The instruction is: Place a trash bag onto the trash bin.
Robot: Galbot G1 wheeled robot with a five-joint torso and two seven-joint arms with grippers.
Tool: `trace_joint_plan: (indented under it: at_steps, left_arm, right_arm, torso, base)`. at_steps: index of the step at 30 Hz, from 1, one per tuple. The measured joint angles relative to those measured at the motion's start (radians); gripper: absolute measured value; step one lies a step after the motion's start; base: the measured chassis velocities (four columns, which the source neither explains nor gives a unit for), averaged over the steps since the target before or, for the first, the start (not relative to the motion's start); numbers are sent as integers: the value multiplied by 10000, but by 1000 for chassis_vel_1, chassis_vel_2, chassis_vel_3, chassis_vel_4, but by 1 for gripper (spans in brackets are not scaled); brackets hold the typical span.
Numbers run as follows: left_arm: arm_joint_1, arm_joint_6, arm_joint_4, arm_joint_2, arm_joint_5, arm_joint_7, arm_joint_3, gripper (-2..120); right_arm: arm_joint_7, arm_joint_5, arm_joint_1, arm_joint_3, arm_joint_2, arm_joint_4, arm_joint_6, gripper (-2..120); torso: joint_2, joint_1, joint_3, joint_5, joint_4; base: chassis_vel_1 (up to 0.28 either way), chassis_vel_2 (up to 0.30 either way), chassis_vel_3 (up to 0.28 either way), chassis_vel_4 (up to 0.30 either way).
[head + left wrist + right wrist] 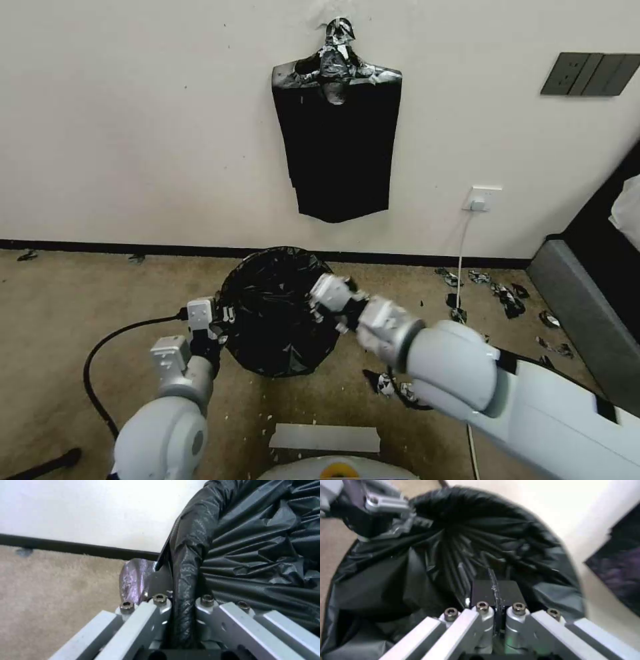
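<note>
Head view shows the trash bag [277,313] draped over the trash bin on the floor by the wall. Keep the left end effector [223,319] and right end effector [319,301] clamped on the rim and on a fold inside it, respectively; pull down evenly. You have one bag, one bin, two end effectors.

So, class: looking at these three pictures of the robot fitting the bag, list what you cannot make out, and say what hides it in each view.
- The round trash bin: in every view the thin glossy black plastic trash bag covers it.
- The left gripper is clamped on the bag's rolled edge; in the left wrist view that fold hides the fingers' inner faces.
- The right gripper pinches a thin fold; the bag's inside beyond is dark and blurred.
- Small black scraps on the carpet: too small to identify.
</note>
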Motion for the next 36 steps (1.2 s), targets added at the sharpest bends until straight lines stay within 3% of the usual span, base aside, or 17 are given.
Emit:
trace_joint_plan:
  at_steps: [4, 19, 36]
  left_arm:
    - [89, -89, -77, -45, 353, 104, 87, 3]
    - [431, -255, -240, -437, 1417, 287, 605, 3]
    - [630, -252, -413, -746, 1554, 294, 1034, 3]
  right_arm:
    - [53, 1, 662, -768, 534, -979, -97, 0]
    - [82, -276, 1614, -2003, 1822, -4121, -40, 0]
    - [62, -437, 1646, -2237, 2148, -5234, 10, 0]
  torso:
    - [0, 0, 0, -1, 1]
    - [0, 0, 0, 0, 0]
    - [0, 0, 0, 2, 0]
  base:
    - [0, 0, 0, 0]
    - [0, 0, 0, 0]
    - [0, 0, 0, 0]
